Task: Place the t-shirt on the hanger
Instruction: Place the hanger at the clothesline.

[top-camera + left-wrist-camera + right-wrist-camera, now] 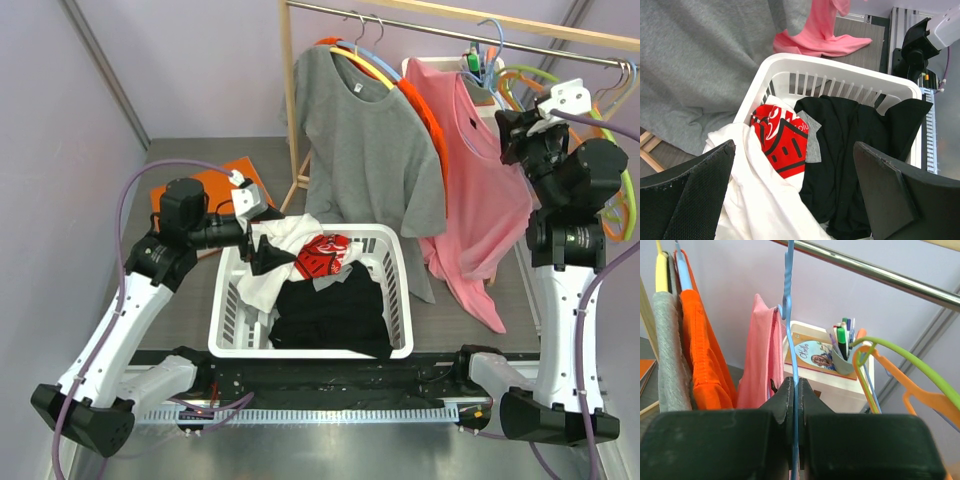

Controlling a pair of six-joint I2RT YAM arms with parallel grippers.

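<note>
Right gripper (794, 390): clamping hanger (791, 335), far right corner.
Left gripper (792, 187): gaping wide over basket (840, 67).
Risk: hanger possibly slipping off rail (875, 272), t-shirt (760, 355) dropping.

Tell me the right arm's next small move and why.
Probably keep the right gripper shut and move the hanger along the rail before letting go: it is shut on the hanger wire, the t-shirt already hangs from it, and the hook seems to sit over the rail, though neither view fully settles that.
</note>
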